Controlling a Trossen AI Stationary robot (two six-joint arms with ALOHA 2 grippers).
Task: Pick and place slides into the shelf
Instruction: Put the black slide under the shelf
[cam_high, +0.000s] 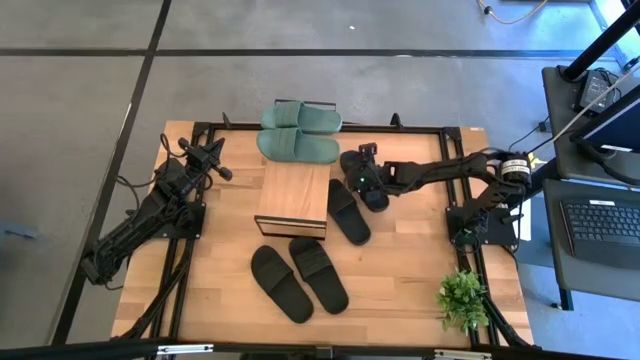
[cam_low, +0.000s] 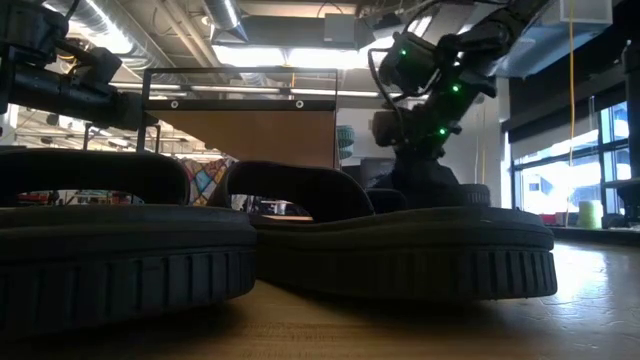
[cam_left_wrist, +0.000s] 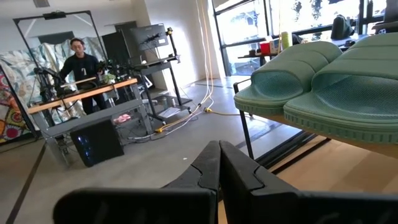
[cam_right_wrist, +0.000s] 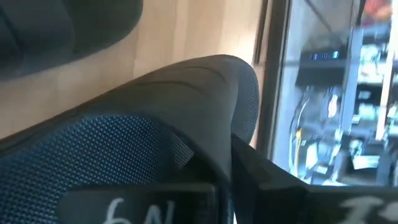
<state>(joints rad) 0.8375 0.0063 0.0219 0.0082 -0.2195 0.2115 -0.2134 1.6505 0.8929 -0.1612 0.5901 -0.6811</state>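
Beside shelf (cam_high: 293, 196), right gripper (cam_high: 360, 181) clamps black slide (cam_high: 371, 190)

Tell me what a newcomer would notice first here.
The right gripper has its jaws shut on a black slide just right of the shelf. Two green slides lie on top of the shelf at its far end. The left gripper waits at the table's left side.
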